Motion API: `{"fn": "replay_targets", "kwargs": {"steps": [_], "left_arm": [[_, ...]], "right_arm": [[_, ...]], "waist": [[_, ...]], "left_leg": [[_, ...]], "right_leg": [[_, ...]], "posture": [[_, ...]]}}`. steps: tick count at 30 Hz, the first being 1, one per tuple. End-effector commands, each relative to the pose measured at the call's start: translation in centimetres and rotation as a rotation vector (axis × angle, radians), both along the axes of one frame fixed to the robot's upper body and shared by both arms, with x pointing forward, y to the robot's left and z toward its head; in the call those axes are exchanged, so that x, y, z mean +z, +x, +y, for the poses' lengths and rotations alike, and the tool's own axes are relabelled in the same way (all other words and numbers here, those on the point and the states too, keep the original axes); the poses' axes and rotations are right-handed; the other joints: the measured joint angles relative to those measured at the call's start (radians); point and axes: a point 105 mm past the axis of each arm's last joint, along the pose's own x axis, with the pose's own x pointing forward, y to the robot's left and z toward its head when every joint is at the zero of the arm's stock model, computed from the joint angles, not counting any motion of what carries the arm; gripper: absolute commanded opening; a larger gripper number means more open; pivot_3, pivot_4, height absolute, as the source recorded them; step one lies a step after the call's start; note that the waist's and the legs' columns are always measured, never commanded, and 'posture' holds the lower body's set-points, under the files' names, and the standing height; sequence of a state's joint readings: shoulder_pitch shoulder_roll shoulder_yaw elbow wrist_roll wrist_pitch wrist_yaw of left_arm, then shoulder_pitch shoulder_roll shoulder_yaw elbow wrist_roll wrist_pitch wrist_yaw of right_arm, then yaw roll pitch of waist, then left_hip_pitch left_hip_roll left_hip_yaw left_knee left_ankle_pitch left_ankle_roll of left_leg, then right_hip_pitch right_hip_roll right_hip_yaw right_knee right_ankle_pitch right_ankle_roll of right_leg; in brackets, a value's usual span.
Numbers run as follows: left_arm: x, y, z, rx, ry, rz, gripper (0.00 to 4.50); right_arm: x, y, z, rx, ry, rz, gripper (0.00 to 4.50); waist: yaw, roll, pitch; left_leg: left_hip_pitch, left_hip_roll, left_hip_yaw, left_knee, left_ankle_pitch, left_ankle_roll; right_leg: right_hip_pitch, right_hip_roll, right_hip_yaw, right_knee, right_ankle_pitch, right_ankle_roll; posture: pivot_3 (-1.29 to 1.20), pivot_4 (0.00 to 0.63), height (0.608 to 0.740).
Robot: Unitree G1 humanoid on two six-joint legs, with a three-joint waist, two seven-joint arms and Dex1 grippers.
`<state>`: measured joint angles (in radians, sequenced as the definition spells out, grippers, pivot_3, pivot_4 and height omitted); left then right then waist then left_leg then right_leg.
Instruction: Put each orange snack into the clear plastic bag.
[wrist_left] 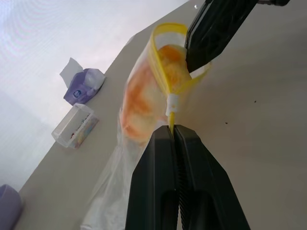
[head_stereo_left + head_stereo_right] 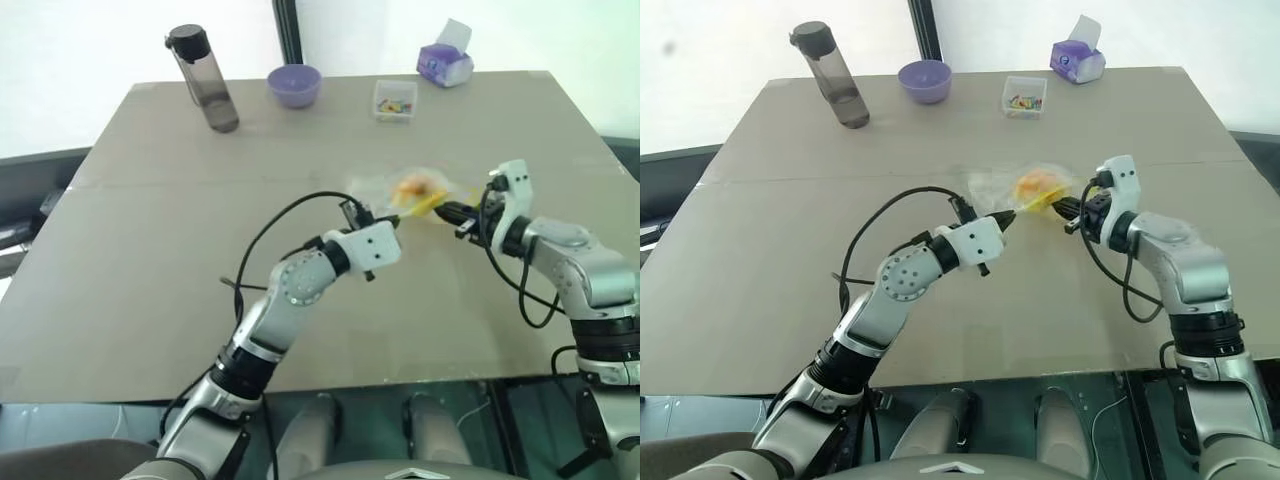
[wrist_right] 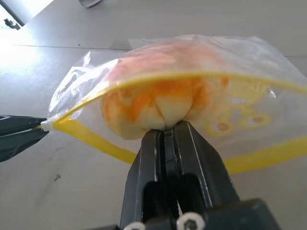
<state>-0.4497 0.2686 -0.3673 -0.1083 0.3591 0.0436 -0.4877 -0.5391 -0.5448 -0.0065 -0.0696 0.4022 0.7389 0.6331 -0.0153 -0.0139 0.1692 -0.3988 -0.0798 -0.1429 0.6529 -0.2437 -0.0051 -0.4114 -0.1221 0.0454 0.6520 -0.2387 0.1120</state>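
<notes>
The orange snack (image 3: 158,103) already sits inside the clear plastic bag (image 2: 1025,188), which is held up above the bench (image 2: 790,300) in front of the small clear box of coloured bits (image 2: 1024,97), on the robot's side of it. So the step in hand looks like the last part of bagging: settling the bun in and dealing with the bag's mouth.

The left gripper (image 1: 173,132) has its fingers clenched on the end of the bag's yellow strip, holding the mouth taut. The right gripper (image 3: 165,129) has its fingers clenched together, their tips pressed against the bun at the open mouth; whether they pinch the strip as well, I cannot tell.

Next, the right fingers likely need to open and draw back without tearing the film, while the left keeps the strip steady.

The snack is a round, domed, orange-yellow bun, blurred behind crinkly film. The bag is transparent, its yellow strip running around the opening.
</notes>
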Motion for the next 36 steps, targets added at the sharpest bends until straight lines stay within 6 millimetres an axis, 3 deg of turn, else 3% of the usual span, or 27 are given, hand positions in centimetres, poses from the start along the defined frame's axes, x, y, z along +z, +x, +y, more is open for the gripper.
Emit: {"fn": "replay_targets", "kwargs": {"steps": [1,4,5,6,11,18,25,35,36], "left_arm": [[1.4,-0.5,-0.9,-0.046,-0.021,-0.05,0.0],[1.4,-0.5,-0.9,-0.049,-0.023,-0.049,0.0],[1.3,-0.4,-1.0,-0.049,-0.023,-0.049,0.0],[1.3,-0.4,-1.0,-0.048,-0.023,-0.049,0.0],[1.4,0.7,0.3,0.035,-0.088,-0.006,0.0],[1.3,1.6,2.1,0.101,-0.123,0.017,0.0],[1.3,1.7,2.1,0.087,-0.115,0.017,0.0],[1.1,1.7,2.0,0.077,-0.104,0.017,0.0],[1.1,1.7,2.0,0.077,-0.102,0.016,0.0]], "right_arm": [[1.7,0.2,0.8,0.015,-0.028,-0.066,0.04],[2.0,1.3,0.2,-0.043,-0.035,-0.069,0.04],[2.2,1.3,0.3,-0.035,-0.027,-0.069,0.66],[2.2,1.1,0.5,-0.021,-0.023,-0.069,0.82],[2.6,-0.3,0.0,0.023,-0.025,-0.075,3.29],[3.2,-3.3,-3.0,0.098,-0.068,-0.093,3.29],[1.7,-2.1,-6.8,0.04,-0.435,-0.176,3.29],[1.8,-0.6,-6.1,0.04,-0.48,-0.26,3.29],[1.9,-0.5,-5.9,0.044,-0.473,-0.267,3.06]], "waist": [[0.0,0.0,0.0],[-0.001,0.0,0.0],[-0.001,0.0,0.0],[0.0,0.0,0.0],[0.002,0.0,0.0],[0.001,0.0,0.0],[0.0,0.0,0.0],[0.002,0.0,0.0],[0.002,0.0,0.0]], "left_leg": [[0.0,0.0,0.0,0.0,0.0,0.0],[0.0,0.0,0.0,0.0,0.0,0.0],[0.0,0.0,0.0,0.0,0.0,0.0],[0.0,0.0,0.0,0.0,0.0,0.0],[0.0,0.0,0.0,0.0,0.0,0.0],[-0.001,0.0,0.0,0.0,0.0,0.0],[0.0,0.0,0.0,0.0,-0.002,0.003],[0.0,0.0,0.001,0.0,0.0,0.0],[0.0,0.0,0.0,0.0,0.0,0.0]], "right_leg": [[0.0,0.0,0.0,0.0,0.0,0.0],[0.0,0.0,0.0,0.0,0.0,0.0],[0.0,0.0,0.0,0.0,0.0,0.0],[0.0,0.0,0.0,0.0,0.0,0.0],[0.0,0.0,0.0,-0.001,0.0,0.0],[0.0,0.0,0.0,-0.001,0.0,0.0],[0.0,0.0,0.0,0.0,0.0,0.0],[0.0,0.0,0.0,-0.001,0.0,0.0],[0.0,0.0,0.0,-0.001,0.0,0.0]], "posture": [[0.0,0.15,0.739],[0.0,0.15,0.739],[0.0,0.15,0.739],[0.0,0.15,0.739],[0.0,0.15,0.739],[0.0,0.15,0.739],[0.0,0.15,0.739],[0.0,0.15,0.739],[0.0,0.15,0.739]]}}
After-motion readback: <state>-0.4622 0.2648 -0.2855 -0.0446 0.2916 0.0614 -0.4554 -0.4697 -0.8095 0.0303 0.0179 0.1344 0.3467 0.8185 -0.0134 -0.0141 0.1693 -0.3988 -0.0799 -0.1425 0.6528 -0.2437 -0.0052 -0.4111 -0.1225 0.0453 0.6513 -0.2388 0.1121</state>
